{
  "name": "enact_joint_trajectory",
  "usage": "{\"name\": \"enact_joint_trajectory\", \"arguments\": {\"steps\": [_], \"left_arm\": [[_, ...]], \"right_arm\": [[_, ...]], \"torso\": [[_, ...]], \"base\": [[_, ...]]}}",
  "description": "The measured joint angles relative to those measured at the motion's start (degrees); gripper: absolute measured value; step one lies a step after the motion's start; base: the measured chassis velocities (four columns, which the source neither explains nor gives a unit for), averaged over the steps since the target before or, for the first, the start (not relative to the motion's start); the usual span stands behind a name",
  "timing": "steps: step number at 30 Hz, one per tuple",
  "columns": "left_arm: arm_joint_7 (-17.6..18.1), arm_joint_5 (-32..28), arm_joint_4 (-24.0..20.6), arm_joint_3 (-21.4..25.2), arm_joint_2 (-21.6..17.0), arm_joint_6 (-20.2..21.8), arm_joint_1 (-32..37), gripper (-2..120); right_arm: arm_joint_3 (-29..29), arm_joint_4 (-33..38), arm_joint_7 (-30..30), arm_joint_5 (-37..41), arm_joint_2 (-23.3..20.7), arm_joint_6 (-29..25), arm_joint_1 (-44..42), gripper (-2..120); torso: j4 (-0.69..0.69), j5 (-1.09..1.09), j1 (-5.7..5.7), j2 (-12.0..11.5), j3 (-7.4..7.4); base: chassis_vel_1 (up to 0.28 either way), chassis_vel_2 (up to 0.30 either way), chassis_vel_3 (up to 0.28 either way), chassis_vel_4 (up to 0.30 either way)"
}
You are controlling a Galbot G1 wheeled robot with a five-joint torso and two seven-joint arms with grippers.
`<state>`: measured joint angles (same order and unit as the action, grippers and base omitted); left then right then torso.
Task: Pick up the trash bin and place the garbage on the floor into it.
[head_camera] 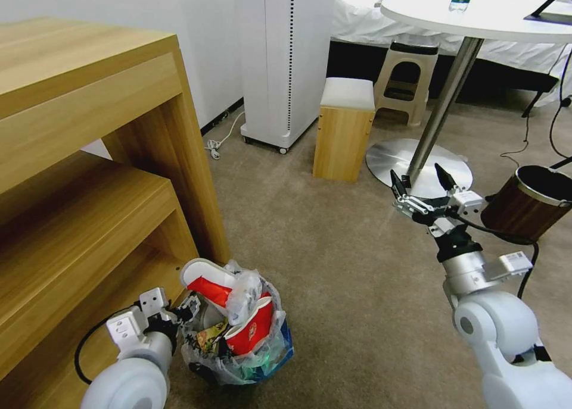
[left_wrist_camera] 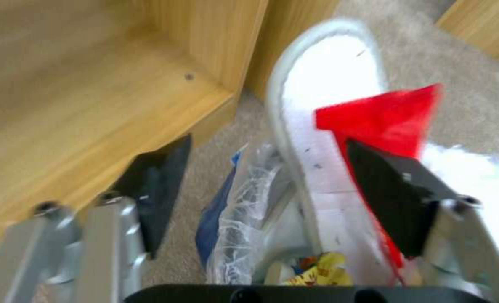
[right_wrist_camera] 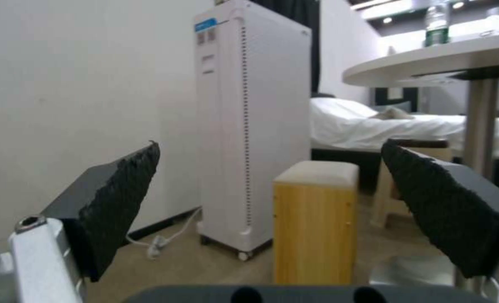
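The trash bin (head_camera: 238, 349), lined with a crinkly clear bag and showing blue low on its side, stands on the beige carpet floor (head_camera: 339, 278) by the wooden shelf's corner. It is stuffed with garbage: a white slipper (head_camera: 205, 272), a red wrapper (head_camera: 208, 291) and a red-white cup (head_camera: 253, 331). My left gripper (head_camera: 187, 308) is open at the bin's left rim. In the left wrist view the left gripper (left_wrist_camera: 269, 143) straddles the bagged rim (left_wrist_camera: 232, 219), one finger outside and the other against the slipper (left_wrist_camera: 328, 105) and wrapper (left_wrist_camera: 384, 118). My right gripper (head_camera: 416, 171) hangs open and empty above the carpet.
A wooden shelf unit (head_camera: 89, 159) fills the left. Behind stand a white tower appliance (head_camera: 286, 58), a small wooden stool (head_camera: 344, 129) and a round table on a metal base (head_camera: 417, 165). A brown wood-grain bin (head_camera: 527, 203) sits at the right. Open carpet lies between both arms.
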<state>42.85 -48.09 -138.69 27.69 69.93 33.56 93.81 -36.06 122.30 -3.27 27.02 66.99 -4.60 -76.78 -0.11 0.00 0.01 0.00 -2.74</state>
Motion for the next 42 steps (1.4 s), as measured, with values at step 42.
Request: {"name": "enact_joint_trajectory", "arguments": {"steps": [42], "left_arm": [[-32.51,39.37,2.01,4.44,3.72,-28.65,9.18,100]], "right_arm": [[-13.99,-4.16,9.03,-14.08,12.51,-15.02,-18.12,100]], "torso": [[0.0,0.01,0.0,0.0,0.0]], "base": [[0.0,0.0,0.0,0.0]]}}
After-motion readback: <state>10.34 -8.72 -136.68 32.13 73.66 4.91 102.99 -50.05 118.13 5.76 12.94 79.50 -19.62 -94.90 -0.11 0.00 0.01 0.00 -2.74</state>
